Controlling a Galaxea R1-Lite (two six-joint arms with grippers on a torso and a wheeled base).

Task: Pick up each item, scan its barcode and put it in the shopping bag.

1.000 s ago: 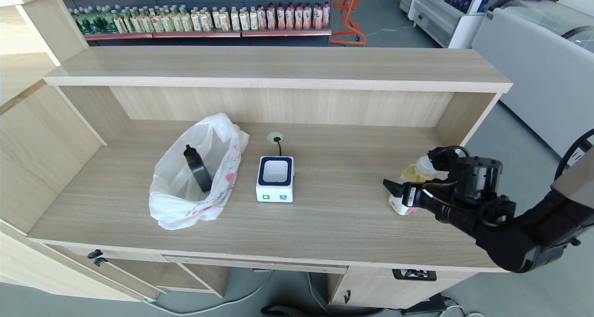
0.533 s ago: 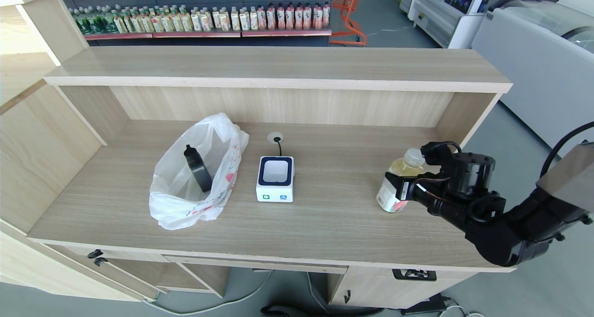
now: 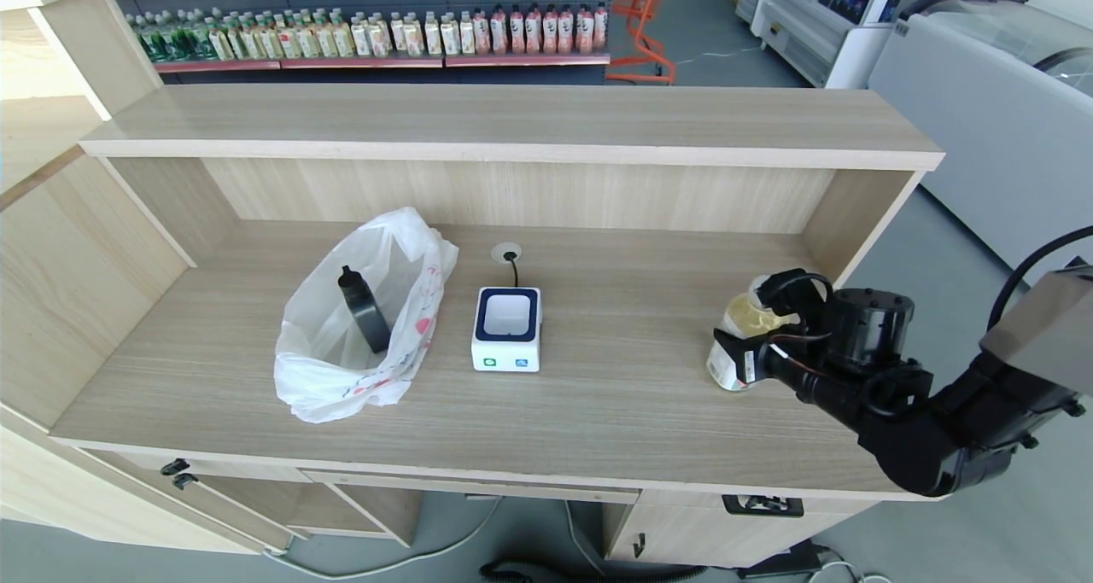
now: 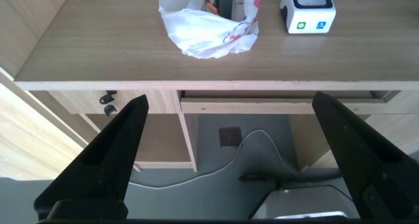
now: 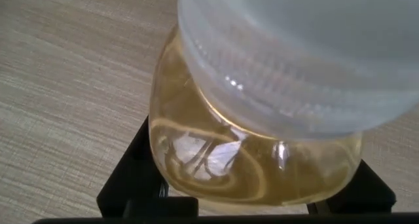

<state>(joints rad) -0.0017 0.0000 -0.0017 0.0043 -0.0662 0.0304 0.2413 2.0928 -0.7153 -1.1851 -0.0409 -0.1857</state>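
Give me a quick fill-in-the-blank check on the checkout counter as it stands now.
1. The bottle of yellowish liquid is held by the ____ gripper.
2. The black bottle sits ____ the shopping bag.
3. The scanner stands to the robot's ____ of the held bottle.
4. The left gripper, in front of the counter, has its jaws ____.

Missing words: right; inside; left; open.
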